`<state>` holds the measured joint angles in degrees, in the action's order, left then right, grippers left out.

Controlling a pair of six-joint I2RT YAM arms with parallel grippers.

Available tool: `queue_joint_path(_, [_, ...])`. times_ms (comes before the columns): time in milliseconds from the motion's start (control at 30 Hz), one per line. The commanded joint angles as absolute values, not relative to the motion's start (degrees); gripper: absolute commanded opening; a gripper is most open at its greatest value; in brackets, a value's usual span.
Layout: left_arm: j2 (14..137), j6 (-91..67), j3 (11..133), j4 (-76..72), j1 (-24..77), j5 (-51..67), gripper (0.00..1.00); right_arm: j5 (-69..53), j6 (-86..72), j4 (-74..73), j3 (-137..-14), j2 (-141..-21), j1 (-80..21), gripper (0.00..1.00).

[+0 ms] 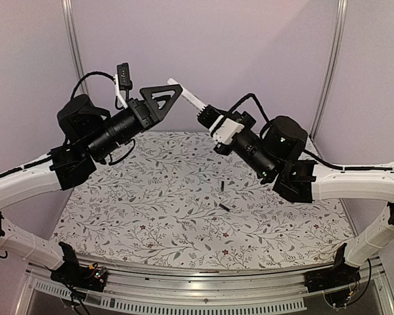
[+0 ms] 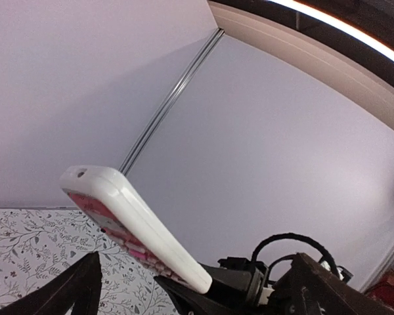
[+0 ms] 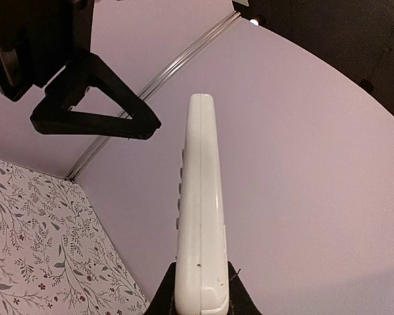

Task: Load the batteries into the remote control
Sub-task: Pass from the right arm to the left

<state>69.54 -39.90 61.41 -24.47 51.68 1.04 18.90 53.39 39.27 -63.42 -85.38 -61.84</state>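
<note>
Right gripper (image 1: 217,125) clamped on one end of the remote (image 1: 190,98), we are holding it aloft beside the wide-open left gripper (image 1: 143,92), while both batteries (image 1: 221,186) are lying on the table (image 1: 151,216) below, unloaded.

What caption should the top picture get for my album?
Right pincer holds remote aloft; left pincer open beside it; batteries lie on table.

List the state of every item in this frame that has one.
Left pincer: open, holding nothing.
Right pincer: shut on one end of the remote.
Remote control: held in the air, button face angled downward.
Far battery: lying loose on the table, not loaded.
Near battery: lying loose, apart from the other, not loaded.
</note>
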Motion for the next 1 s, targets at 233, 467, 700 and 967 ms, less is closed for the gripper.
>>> queue_joint_path(233, [72.1,-56.3,61.1,-17.1,44.1,6.9,1.00,18.7,72.6,38.5,-60.4,-84.3,-61.7,0.00])
queue_joint_path(467, [72.1,-57.5,60.3,-16.3,43.5,9.2,0.96,18.6,79.7,38.7,-58.9,-84.2,-61.7,0.00])
queue_joint_path(700, [73.5,-64.6,56.0,-19.9,42.4,11.3,0.82,18.4,82.8,40.5,-59.0,-85.9,-61.7,0.00])
queue_joint_path(967, [75.0,-64.1,56.2,-22.5,42.1,11.1,0.71,17.0,83.9,40.7,-58.3,-86.8,-62.6,0.00])
